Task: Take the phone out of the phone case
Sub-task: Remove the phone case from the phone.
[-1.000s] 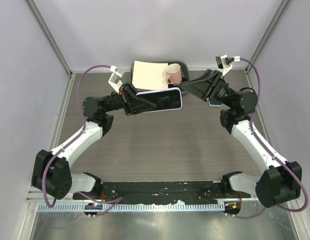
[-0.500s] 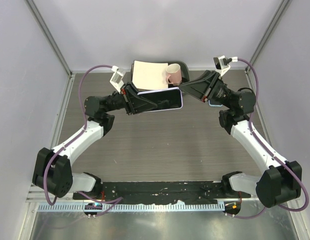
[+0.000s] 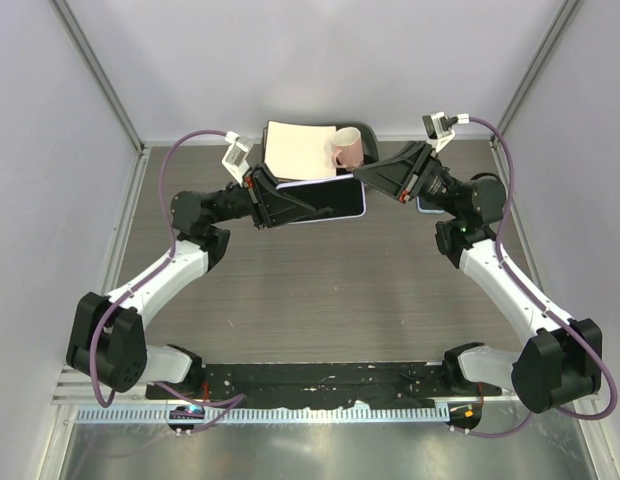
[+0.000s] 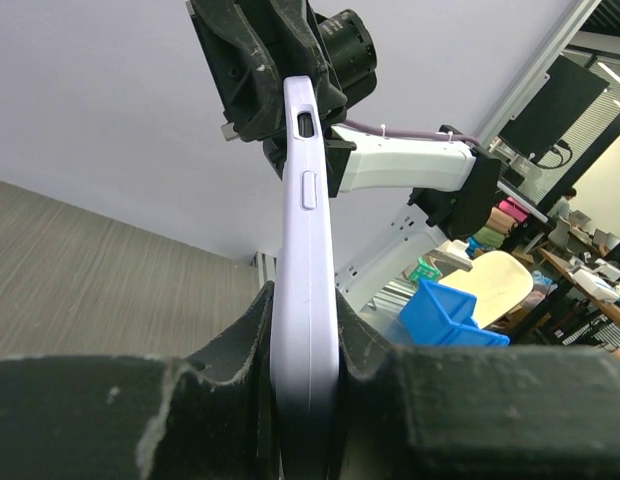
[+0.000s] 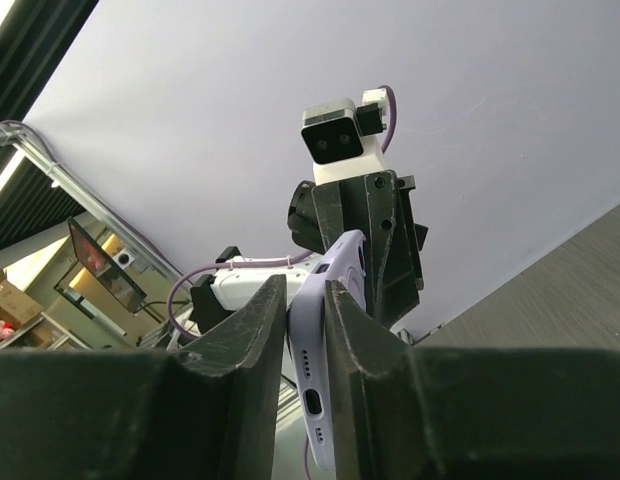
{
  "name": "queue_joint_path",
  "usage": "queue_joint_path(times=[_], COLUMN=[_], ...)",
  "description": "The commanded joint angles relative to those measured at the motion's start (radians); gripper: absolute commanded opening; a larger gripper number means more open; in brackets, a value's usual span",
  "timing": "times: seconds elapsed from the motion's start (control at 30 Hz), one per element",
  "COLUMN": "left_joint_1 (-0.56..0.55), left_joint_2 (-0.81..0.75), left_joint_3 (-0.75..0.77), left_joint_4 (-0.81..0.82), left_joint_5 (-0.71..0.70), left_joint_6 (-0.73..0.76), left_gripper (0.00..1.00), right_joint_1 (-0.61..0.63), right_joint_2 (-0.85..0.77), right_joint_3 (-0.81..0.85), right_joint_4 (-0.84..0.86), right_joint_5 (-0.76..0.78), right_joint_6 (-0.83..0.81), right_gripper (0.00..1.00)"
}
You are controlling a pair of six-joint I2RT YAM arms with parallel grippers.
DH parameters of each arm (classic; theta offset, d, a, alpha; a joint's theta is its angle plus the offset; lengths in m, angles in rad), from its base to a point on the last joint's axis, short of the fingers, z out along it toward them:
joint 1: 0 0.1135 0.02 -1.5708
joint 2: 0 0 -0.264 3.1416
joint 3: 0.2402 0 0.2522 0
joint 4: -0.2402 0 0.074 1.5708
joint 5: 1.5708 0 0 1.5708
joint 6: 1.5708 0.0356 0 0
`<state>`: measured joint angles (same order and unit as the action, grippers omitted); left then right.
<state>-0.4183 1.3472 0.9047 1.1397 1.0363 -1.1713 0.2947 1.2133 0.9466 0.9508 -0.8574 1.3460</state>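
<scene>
1. Watching the top view, I see the right gripper (image 3: 368,176) has stayed almost in place over the last second, and its jaws have narrowed around the free end of the phone case (image 4: 308,300).
2. That matters for the task: the case now has an arm at each end, which I judge is the setup for peeling it away from the phone (image 3: 320,200). The phone is still seated inside, dark screen facing up.
3. The left gripper (image 3: 275,200) is clamped hard on the left end of the case. In its wrist view the lilac edge stands wedged between the two pads.
4. The right wrist view shows the case's other end, the one with the port, sitting between that gripper's fingers (image 5: 260,330). They lie close against both faces. I cannot tell whether they have actually bitten down or are only flanking it.
5. The cased phone hangs in the air above the table (image 3: 320,290), spanning the two grippers, just in front of the pink mug (image 3: 347,148) at the back.
6. Next I would want a firm hold on the right before pulling.
</scene>
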Motion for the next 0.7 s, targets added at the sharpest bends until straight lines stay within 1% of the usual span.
queue_joint_path(times=[0.0,0.03,0.07,0.23,0.3,0.33,0.43,0.67], left_joint_1=[0.001,0.001,0.001,0.001,0.001,0.001,-0.010,-0.030], left_joint_2=[-0.013,-0.014,-0.013,-0.013,-0.011,-0.010,-0.013,-0.037], left_joint_3=[0.045,0.043,0.045,0.054,0.060,0.063,0.077,0.102], left_joint_4=[0.071,0.072,0.074,0.078,0.087,0.113,0.153,0.221], left_joint_5=[-0.035,-0.032,-0.028,-0.021,-0.012,-0.004,0.024,0.074], left_joint_6=[0.001,0.002,0.004,0.009,0.006,-0.007,-0.021,-0.070], left_gripper=[0.00,0.00,0.00,0.00,0.00,0.00,0.00,0.00], right_joint_1=[0.004,0.006,0.004,0.006,0.008,0.006,0.006,0.004], right_joint_2=[-0.003,-0.003,-0.003,-0.006,-0.006,-0.006,0.000,0.025], right_joint_3=[0.015,0.015,0.014,0.012,0.012,0.011,0.001,-0.012], right_joint_4=[0.020,0.020,0.019,0.013,-0.003,-0.009,-0.017,-0.036], right_joint_5=[0.017,0.018,0.020,0.021,0.023,0.029,0.046,0.075], right_joint_6=[-0.019,-0.019,-0.018,-0.021,-0.028,-0.027,-0.012,-0.007], right_gripper=[0.24,0.18,0.16,0.14,0.11,0.06,0.02,0.01])
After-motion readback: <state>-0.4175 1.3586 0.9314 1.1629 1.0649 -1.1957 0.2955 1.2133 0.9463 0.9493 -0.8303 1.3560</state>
